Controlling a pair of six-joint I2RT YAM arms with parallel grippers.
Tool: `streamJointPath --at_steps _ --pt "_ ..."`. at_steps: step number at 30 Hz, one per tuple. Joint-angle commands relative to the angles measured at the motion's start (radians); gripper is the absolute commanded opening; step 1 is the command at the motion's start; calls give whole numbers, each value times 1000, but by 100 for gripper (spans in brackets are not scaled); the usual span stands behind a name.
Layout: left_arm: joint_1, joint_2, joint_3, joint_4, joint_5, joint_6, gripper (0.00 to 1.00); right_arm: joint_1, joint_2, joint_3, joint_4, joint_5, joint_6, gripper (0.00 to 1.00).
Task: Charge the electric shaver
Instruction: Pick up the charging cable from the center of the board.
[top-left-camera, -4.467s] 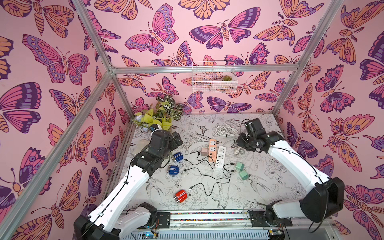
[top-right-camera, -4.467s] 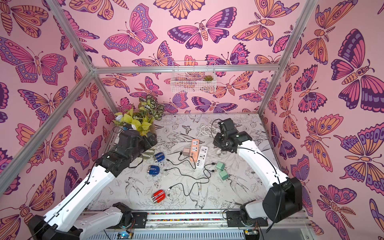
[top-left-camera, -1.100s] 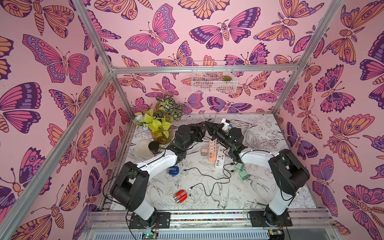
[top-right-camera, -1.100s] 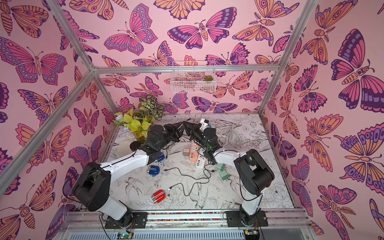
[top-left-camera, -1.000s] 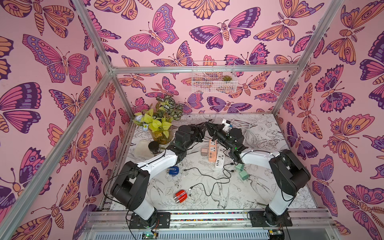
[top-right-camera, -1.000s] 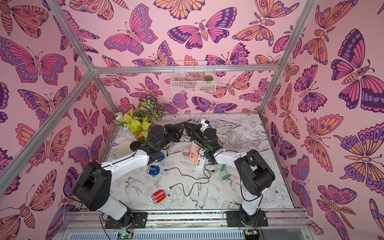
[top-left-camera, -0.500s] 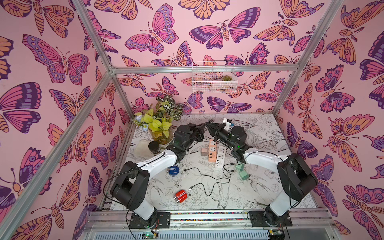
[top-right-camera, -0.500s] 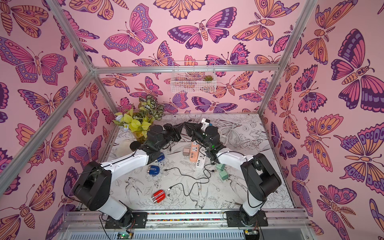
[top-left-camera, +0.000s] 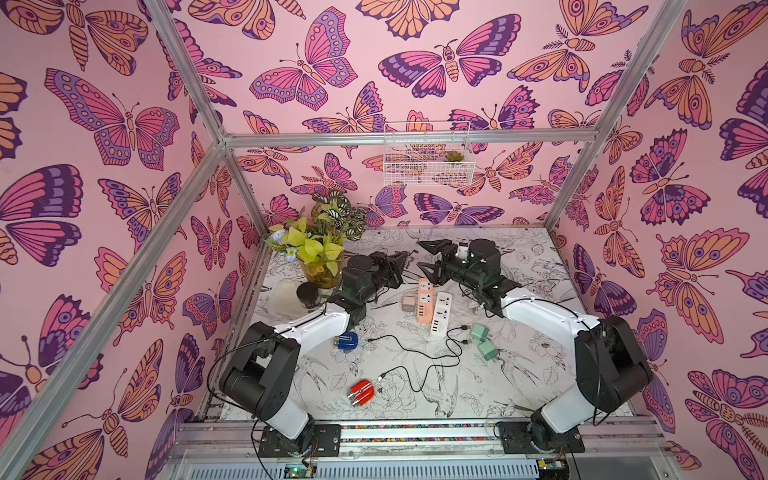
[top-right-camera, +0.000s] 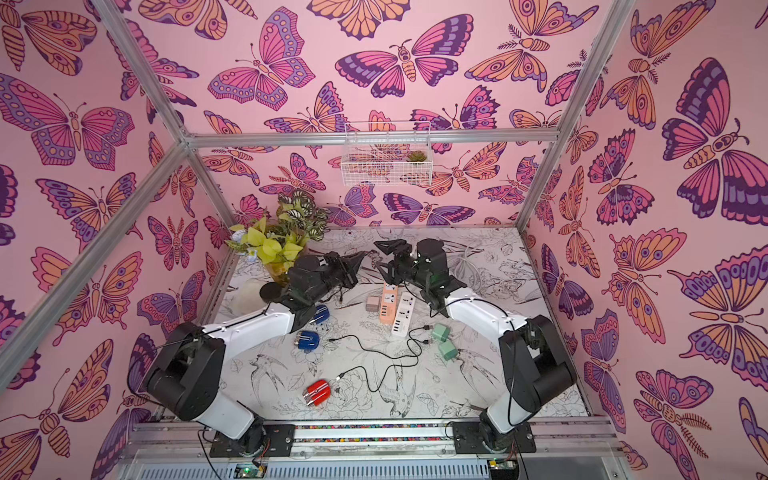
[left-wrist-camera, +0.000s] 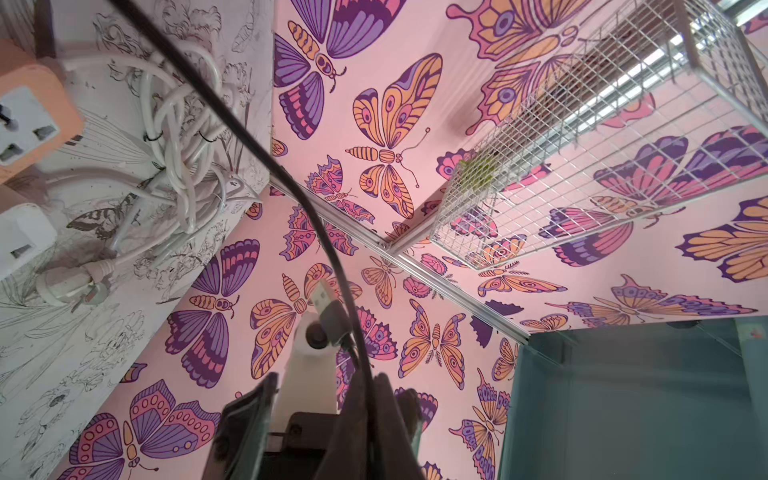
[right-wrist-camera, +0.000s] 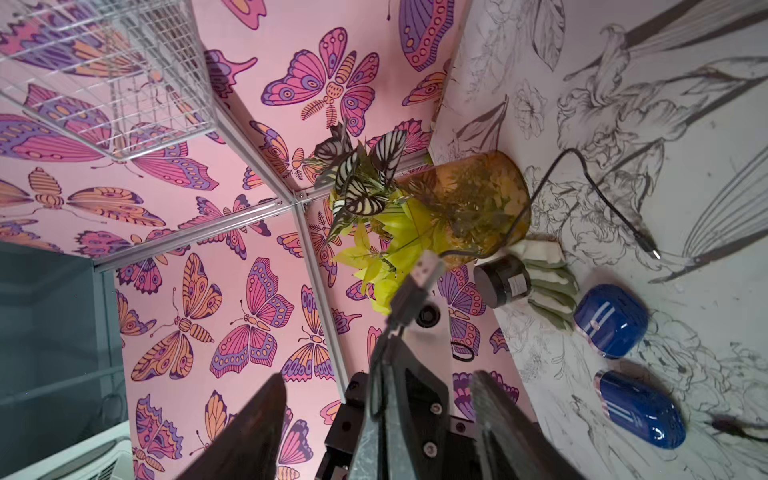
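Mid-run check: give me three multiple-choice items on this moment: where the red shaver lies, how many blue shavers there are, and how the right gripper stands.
1. Where on the table does the red shaver lie? A) at the back edge B) near the front edge C) in the far right corner
2. How many blue shavers lie there? A) one B) two C) four
3. The right gripper is: A) open B) shut on the red shaver C) shut on a blue shaver
Key: 1 B, it lies closest to the front edge in both top views. 2 B, the right wrist view shows two, apart. 3 A, its jaws stand wide apart, while the shut left gripper holds the black cable.
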Motion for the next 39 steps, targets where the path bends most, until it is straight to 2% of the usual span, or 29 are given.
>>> streamJointPath --at_steps 1,4,8,20,28,32,35,39 --pt "7 -12 -16 70 31 -30 0 -4 23 5 -29 -42 78 73" --pt "7 -14 -20 81 35 -32 0 -3 47 -28 89 -8 156 78" --pt "7 -20 -33 88 50 -33 0 -5 84 5 139 17 191 77" --pt "9 -50 -77 97 35 -43 0 -14 133 49 197 26 241 41" --pt "17 -48 -69 95 43 -47 0 -21 158 46 203 24 237 34" --pt "16 -50 -69 90 47 -45 0 -22 189 73 227 23 252 22" --pt "17 -52 -76 88 44 -47 0 -23 195 81 222 23 251 18" --pt "18 -51 -73 86 45 -47 0 -22 198 83 240 24 254 9"
